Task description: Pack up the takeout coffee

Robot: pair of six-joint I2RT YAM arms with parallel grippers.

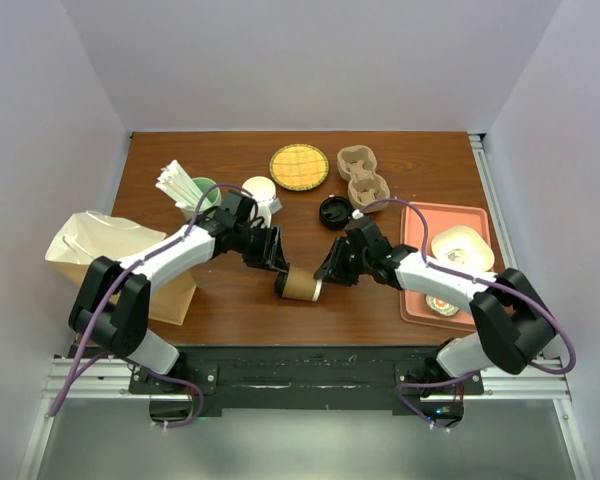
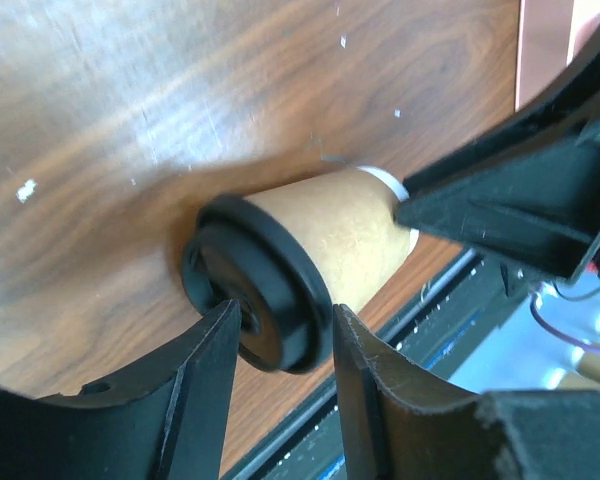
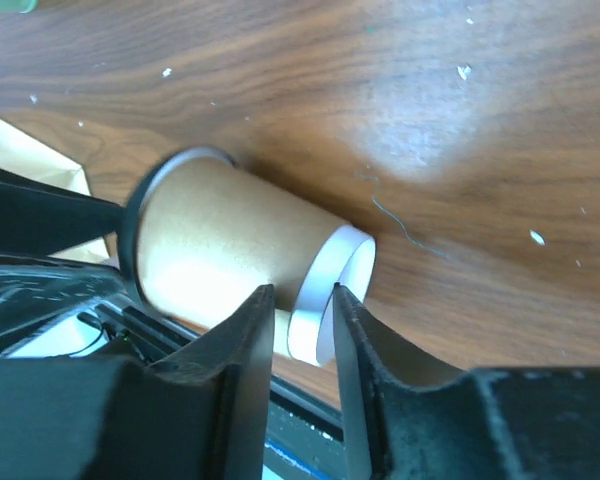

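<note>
Brown takeout coffee [image 1: 301,286], black lid [image 2: 270,285]

A robot lab cell: white walls [image 1: 310,60] box in a rail-framed wooden table [image 1: 230,310]

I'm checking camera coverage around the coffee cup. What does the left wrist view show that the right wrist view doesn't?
Only left wrist: the black lid's top face between the left gripper's fingers, plus a strip of pink tray. Only right wrist: the coffee cup's underside between the right gripper's fingers, plus a paper bag corner. Both: the brown cup on its side over the wooden table.
</note>
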